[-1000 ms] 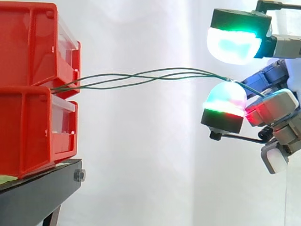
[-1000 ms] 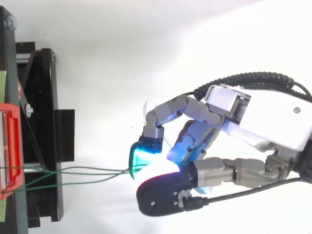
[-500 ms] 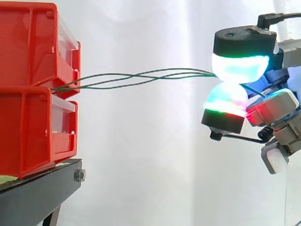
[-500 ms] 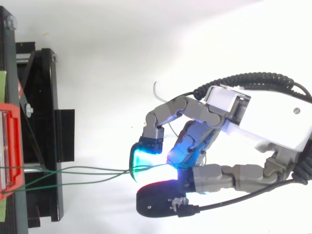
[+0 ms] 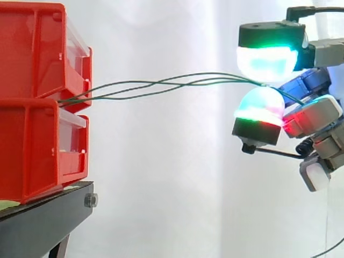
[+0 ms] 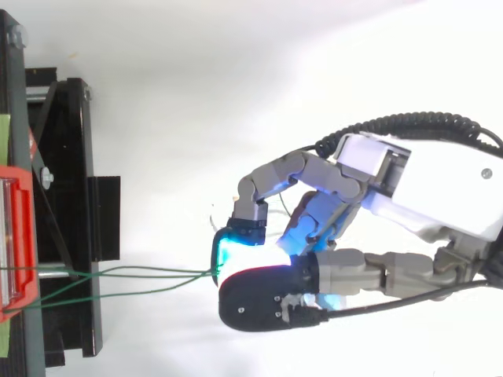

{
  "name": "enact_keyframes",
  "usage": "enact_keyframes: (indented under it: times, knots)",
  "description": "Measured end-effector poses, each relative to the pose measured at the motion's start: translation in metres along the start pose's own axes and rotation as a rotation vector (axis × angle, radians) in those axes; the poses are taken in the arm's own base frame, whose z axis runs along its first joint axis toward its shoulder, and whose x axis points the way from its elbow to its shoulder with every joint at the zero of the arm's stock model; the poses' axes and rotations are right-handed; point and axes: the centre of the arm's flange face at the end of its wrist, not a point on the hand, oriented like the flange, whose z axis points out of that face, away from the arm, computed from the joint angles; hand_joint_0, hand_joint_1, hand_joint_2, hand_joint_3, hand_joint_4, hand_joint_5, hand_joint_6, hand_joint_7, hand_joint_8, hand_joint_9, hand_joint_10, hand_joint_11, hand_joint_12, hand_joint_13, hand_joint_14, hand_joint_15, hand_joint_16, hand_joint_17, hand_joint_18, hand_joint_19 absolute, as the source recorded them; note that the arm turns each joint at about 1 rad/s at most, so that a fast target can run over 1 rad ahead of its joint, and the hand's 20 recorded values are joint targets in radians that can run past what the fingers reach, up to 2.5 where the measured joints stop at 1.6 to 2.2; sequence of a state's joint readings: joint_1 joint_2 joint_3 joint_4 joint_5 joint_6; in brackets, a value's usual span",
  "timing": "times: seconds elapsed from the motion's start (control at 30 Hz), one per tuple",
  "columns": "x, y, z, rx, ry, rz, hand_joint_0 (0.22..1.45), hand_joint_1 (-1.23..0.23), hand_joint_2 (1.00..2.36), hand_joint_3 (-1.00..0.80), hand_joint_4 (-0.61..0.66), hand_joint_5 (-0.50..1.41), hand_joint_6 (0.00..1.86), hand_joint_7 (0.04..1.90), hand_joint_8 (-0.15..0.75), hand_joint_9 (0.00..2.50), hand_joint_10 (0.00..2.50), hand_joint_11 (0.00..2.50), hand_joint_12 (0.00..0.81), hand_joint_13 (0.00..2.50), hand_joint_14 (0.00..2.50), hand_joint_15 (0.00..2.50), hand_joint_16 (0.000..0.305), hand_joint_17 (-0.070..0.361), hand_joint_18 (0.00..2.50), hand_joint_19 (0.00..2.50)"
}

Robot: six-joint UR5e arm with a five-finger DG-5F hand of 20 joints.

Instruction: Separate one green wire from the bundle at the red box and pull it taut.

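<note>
Thin green wires (image 5: 161, 86) leave the gap between the two stacked red bins (image 5: 32, 54) at the left and run rightwards, loosely twisted and slightly sagging, to my hand (image 5: 317, 115). Two glowing fingertips (image 5: 267, 59) close from above and below on the wires' right end, pinching them together. In the top view the wires (image 6: 134, 275) spread apart near the red bin (image 6: 16, 236) and meet at the cyan pad of the hand (image 6: 377, 173). I cannot tell whether one strand is held apart from the others.
The bins stand on a black stand (image 5: 48, 215) at the left, seen from above as a black frame (image 6: 67, 196). A white curtain hangs behind, with open space between bins and hand.
The upper fingertip came down onto the wires against the lower pad. The hand has since risen slightly, lifting the wires' right end.
</note>
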State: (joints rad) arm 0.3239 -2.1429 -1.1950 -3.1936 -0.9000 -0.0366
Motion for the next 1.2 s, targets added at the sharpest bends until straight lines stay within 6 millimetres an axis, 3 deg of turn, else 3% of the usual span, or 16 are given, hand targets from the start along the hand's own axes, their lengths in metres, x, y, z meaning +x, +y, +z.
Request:
enact_keyframes:
  times: [0.3,0.6,0.7,0.73,0.83,0.97,1.2]
  knots:
    - [-0.007,0.006,-0.004,0.008,-0.001,-0.005,0.63,-0.8,1.02,-0.19,0.13,-0.19,0.91,1.03,0.281,1.18,0.02,1.31,0.331,1.39,0.02,1.44,0.057,0.129,0.81,0.73]
    - [-0.011,0.007,-0.004,0.012,-0.005,-0.01,0.68,-0.85,1.01,-0.4,0.15,-0.19,0.91,1.02,0.277,1.17,0.02,1.3,0.335,1.38,0.02,1.43,0.055,0.124,0.79,0.71]
    - [-0.011,0.007,-0.004,0.014,-0.005,-0.011,0.6,-0.74,1.0,-0.5,0.16,-0.19,0.92,1.0,0.277,1.19,0.02,1.3,0.326,1.39,0.02,1.43,0.055,0.124,0.8,0.72]
    - [-0.011,0.007,-0.004,0.014,-0.006,-0.011,0.51,-0.64,1.0,-0.5,0.17,-0.18,0.92,0.99,0.294,1.22,0.02,1.28,0.359,1.42,0.02,1.42,0.059,0.133,0.83,0.71]
    - [-0.011,0.007,-0.004,0.015,-0.006,-0.012,0.45,-0.49,1.0,-0.5,0.19,-0.18,0.91,0.99,0.331,1.26,0.02,1.27,0.406,1.47,0.01,1.4,0.066,0.148,0.89,0.7]
    - [-0.012,0.007,-0.004,0.015,-0.006,-0.011,0.51,-0.35,1.0,-0.5,0.17,-0.18,0.9,1.03,0.303,1.25,0.02,1.28,0.37,1.45,0.01,1.42,0.062,0.14,0.86,0.73]
    - [-0.017,0.01,-0.004,0.01,-0.011,-0.006,0.58,-0.65,1.02,-0.29,0.18,-0.2,0.91,1.04,0.279,1.2,0.02,1.3,0.32,1.42,0.02,1.44,0.059,0.132,0.83,0.75]
